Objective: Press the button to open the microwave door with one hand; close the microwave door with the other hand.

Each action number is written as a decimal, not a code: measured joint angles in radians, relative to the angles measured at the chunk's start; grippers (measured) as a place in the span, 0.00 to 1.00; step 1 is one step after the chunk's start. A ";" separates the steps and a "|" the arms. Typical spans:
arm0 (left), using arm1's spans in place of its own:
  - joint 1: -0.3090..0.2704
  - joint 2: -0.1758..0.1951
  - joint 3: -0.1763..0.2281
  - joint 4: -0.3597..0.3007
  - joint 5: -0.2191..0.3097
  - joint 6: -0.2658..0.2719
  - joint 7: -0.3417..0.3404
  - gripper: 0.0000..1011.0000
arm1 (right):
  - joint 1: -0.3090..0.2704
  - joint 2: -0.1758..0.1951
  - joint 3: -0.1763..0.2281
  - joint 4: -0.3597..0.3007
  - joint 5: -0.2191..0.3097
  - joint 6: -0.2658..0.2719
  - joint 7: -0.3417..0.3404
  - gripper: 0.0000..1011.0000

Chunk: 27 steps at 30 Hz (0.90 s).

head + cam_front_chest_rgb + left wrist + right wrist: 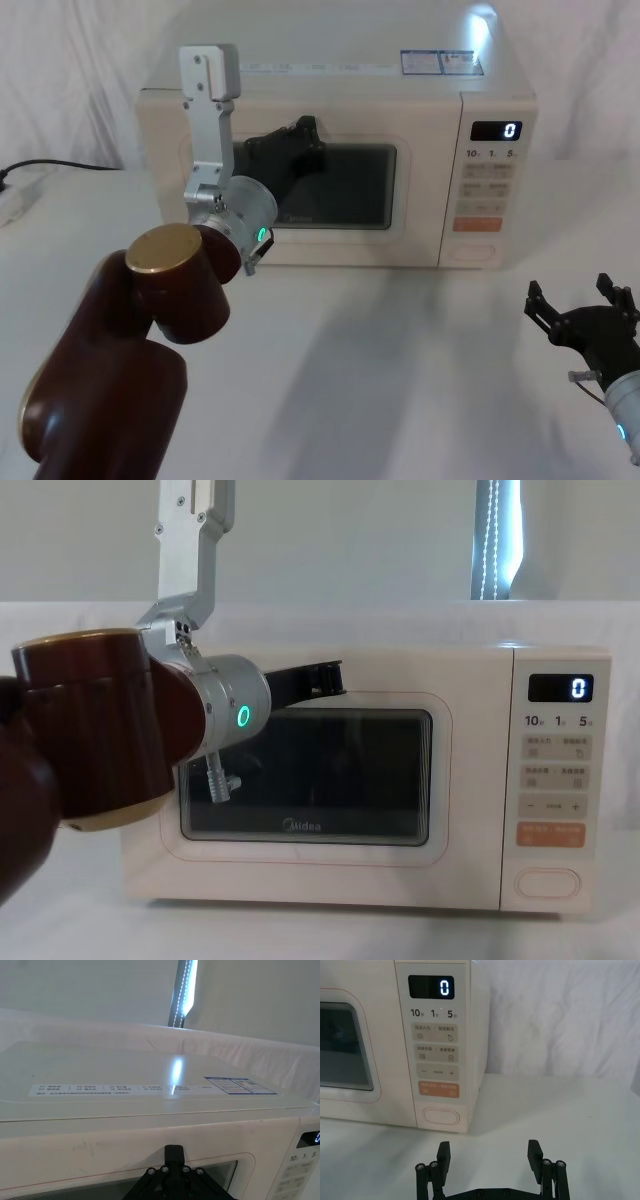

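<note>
The microwave door [310, 190] sits shut, flush with the oven front. The left hand [300, 135] rests against its upper window edge; it is shut. The right hand [490, 1157] hovers wide open and empty above the desk [400, 350], near the button [441, 1116].

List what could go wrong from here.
1. The door looks shut, with the left tool right at its upper edge; if the button is pressed now, the door may swing into that tool.
2. The right tool hangs open, low and to the right of the button; its spread fingers could hit the orange key instead.
</note>
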 joint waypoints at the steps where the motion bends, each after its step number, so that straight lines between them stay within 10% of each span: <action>1: 0.000 -0.001 -0.001 0.001 0.001 0.000 0.000 0.00 | 0.000 0.000 0.000 0.000 0.000 0.000 0.000 0.99; 13: 0.012 -0.003 -0.008 -0.026 0.005 0.016 -0.001 0.00 | 0.000 0.000 0.000 0.000 0.000 0.000 0.000 0.99; 27: 0.113 0.104 -0.008 -0.268 -0.045 0.122 -0.079 0.00 | 0.000 0.000 0.000 0.000 0.000 0.000 0.000 0.99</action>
